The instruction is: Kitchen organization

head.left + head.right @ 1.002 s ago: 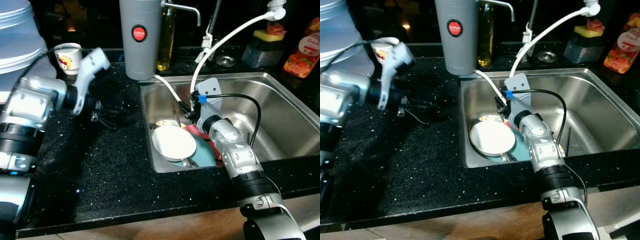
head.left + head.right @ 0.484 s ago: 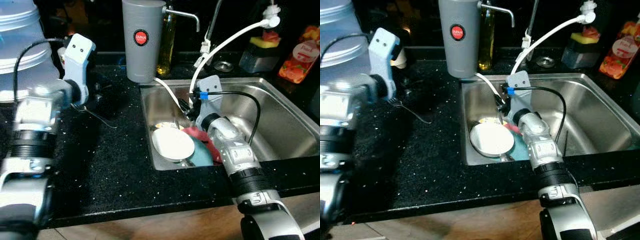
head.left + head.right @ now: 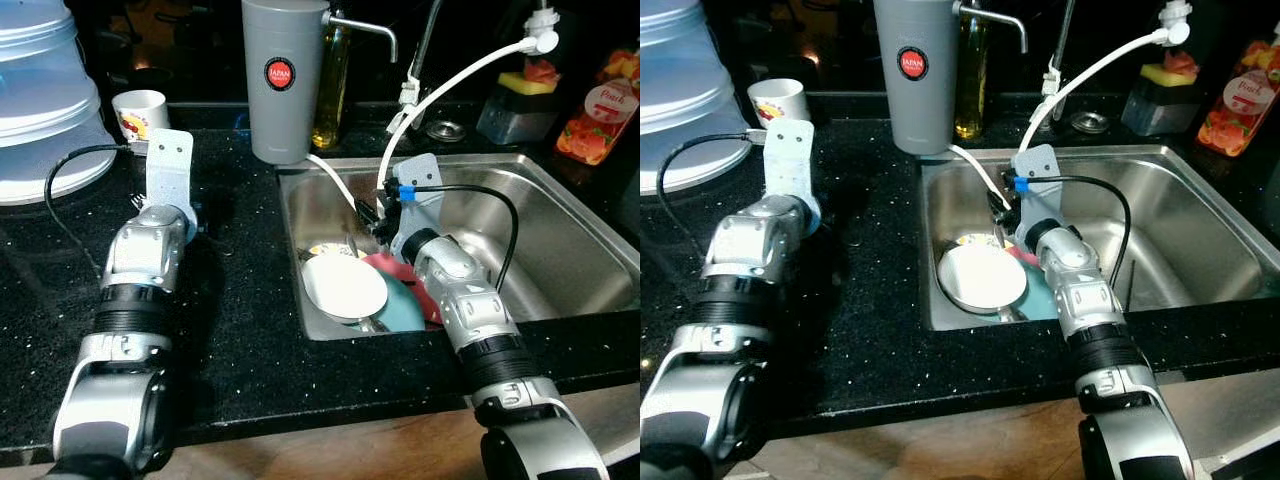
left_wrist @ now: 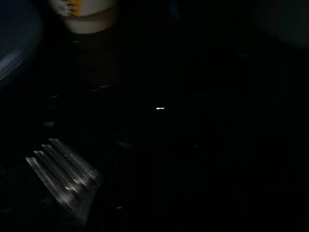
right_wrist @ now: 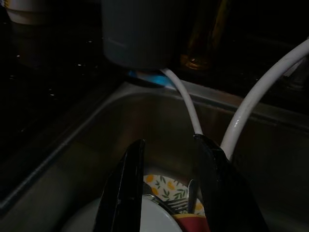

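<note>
Two arms are seen about the sink point(image 3: 560, 175). Left of it, on the black counter point(image 3: 250, 330), the left gripper point(image 3: 150, 195) lies by a fork point(image 4: 63, 174); finger state cannot be told. Inside the sink, the right gripper point(image 5: 166, 188) is held slightly parted, empty, above stacked plates point(image 3: 345, 285).

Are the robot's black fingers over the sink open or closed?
Open. In the right wrist view, the right gripper shows a clear gap between its two black fingers, with nothing held, above the dishes in the sink.
</note>
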Motion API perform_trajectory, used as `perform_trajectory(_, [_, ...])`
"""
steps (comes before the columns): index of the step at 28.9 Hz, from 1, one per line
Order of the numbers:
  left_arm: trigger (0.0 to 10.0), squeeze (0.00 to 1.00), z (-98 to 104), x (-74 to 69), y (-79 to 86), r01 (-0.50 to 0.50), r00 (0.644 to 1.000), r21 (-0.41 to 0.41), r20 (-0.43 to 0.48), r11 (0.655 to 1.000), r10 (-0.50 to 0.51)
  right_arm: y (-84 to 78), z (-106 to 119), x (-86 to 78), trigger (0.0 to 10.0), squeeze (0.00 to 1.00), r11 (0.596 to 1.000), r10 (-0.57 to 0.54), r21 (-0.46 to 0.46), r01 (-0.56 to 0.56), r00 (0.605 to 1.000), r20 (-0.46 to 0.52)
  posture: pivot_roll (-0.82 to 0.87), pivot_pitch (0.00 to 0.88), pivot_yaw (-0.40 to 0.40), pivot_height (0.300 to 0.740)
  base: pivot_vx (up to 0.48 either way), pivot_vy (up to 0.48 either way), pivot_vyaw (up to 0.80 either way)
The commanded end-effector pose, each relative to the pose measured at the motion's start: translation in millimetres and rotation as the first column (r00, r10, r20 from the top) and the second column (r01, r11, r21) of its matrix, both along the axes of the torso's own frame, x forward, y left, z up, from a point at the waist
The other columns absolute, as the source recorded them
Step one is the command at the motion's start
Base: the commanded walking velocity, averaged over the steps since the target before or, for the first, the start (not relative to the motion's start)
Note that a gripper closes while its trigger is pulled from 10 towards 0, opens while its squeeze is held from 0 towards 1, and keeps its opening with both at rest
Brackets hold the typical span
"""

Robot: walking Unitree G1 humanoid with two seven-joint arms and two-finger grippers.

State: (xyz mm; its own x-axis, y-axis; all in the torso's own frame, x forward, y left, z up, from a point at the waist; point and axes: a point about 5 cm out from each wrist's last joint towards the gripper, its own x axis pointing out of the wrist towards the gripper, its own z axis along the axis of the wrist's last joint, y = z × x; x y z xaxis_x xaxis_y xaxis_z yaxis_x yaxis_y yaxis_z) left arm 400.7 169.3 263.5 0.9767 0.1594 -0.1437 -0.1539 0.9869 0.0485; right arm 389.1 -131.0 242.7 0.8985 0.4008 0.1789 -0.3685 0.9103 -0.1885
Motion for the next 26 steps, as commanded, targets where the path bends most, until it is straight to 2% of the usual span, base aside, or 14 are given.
perform_trajectory(1, [10.0, 0.00, -2.2, 2.5, -7.2, -0.005, 1.000, -0.035, -0.004, 0.999, 0.005, 0.6, 1.6, 0.8, 10.0, 0.00, 1.000, 0.006, 0.012, -0.006, 1.000, 0.005, 0.07, 0.117, -0.047, 0.740, 0.000, 0.000, 0.00])
perform_trajectory(6, [10.0, 0.00, -10.7, 2.5, -6.6, -0.039, 0.996, 0.019, -0.084, 0.999, 0.041, 0.0, 2.0, 0.7, 10.0, 0.00, 1.000, 0.007, 0.013, -0.007, 1.000, 0.007, 0.07, 0.117, -0.043, 0.740, 0.000, 0.000, 0.00])
perform_trajectory(10, [10.0, 0.00, -25.1, -0.5, 8.6, -0.096, 0.979, 0.159, -0.163, 0.983, 0.122, -1.5, 1.7, 0.7, 10.0, 0.00, 1.000, 0.004, 0.014, -0.004, 1.000, 0.008, 0.07, 0.115, -0.040, 0.740, 0.000, 0.000, 0.00])
perform_trajectory(15, [10.0, 0.00, -29.5, -5.3, 34.9, -0.198, 0.953, 0.215, -0.188, 0.956, 0.239, -0.7, 2.9, 0.9, 10.0, 0.00, 1.000, 0.005, 0.015, -0.005, 1.000, 0.013, 0.07, 0.116, -0.037, 0.740, 0.000, 0.000, 0.00])
perform_trajectory(16, [10.0, 0.00, -29.5, -5.3, 34.9, -0.198, 0.953, 0.215, -0.188, 0.956, 0.239, -0.7, 2.9, 0.9, 10.0, 0.00, 1.000, 0.005, 0.015, -0.005, 1.000, 0.013, 0.07, 0.116, -0.037, 0.740, 0.000, 0.000, 0.00])
perform_trajectory(17, [10.0, 0.00, -28.8, -6.6, 40.3, -0.214, 0.949, 0.214, -0.186, 0.953, 0.255, -0.6, 3.3, 0.9, 10.0, 0.00, 1.000, 0.005, 0.015, -0.005, 1.000, 0.014, 0.07, 0.116, -0.037, 0.740, 0.000, 0.000, 0.00])
perform_trajectory(18, [10.0, 0.00, -25.1, -11.6, 60.2, -0.282, 0.930, 0.251, -0.165, 0.926, 0.328, -0.5, 4.0, 1.0, 10.0, 0.00, 1.000, 0.006, 0.016, -0.006, 1.000, 0.016, 0.07, 0.117, -0.039, 0.740, 0.000, 0.000, 0.00])
perform_trajectory(19, [10.0, 0.00, -23.5, -14.1, 68.8, -0.305, 0.922, 0.273, -0.157, 0.913, 0.355, -0.2, 4.1, 1.0, 10.0, 0.00, 1.000, 0.006, 0.016, -0.007, 1.000, 0.017, 0.08, 0.117, -0.039, 0.740, 0.000, 0.000, 0.00])
perform_trajectory(20, [10.0, 0.00, -23.5, -14.1, 68.8, -0.305, 0.922, 0.273, -0.157, 0.913, 0.355, -0.2, 4.1, 1.0, 10.0, 0.00, 1.000, 0.006, 0.016, -0.007, 1.000, 0.017, 0.08, 0.117, -0.039, 0.740, 0.000, 0.000, 0.00])
perform_trajectory(22, [10.0, 0.00, -20.7, -18.2, 82.2, -0.336, 0.908, 0.302, -0.150, 0.892, 0.392, 0.0, 4.1, 1.0, 10.0, 0.00, 1.000, 0.008, 0.015, -0.008, 1.000, 0.017, 0.08, 0.117, -0.039, 0.740, 0.000, 0.000, 0.00])
perform_trajectory(23, [10.0, 0.00, -15.8, -21.3, 95.5, -0.357, 0.901, 0.319, -0.131, 0.878, 0.414, -0.1, 4.0, 1.1, 10.0, 0.00, 1.000, 0.009, 0.014, -0.009, 1.000, 0.016, 0.08, 0.117, -0.039, 0.740, 0.000, 0.000, 0.00])
perform_trajectory(26, [10.0, 0.00, -10.2, -22.6, 103.9, -0.372, 0.898, 0.326, -0.110, 0.869, 0.425, 0.0, 3.8, 1.4, 10.0, 0.00, 1.000, 0.009, 0.014, -0.009, 1.000, 0.016, 0.08, 0.119, -0.047, 0.740, 0.000, 0.000, 0.00])
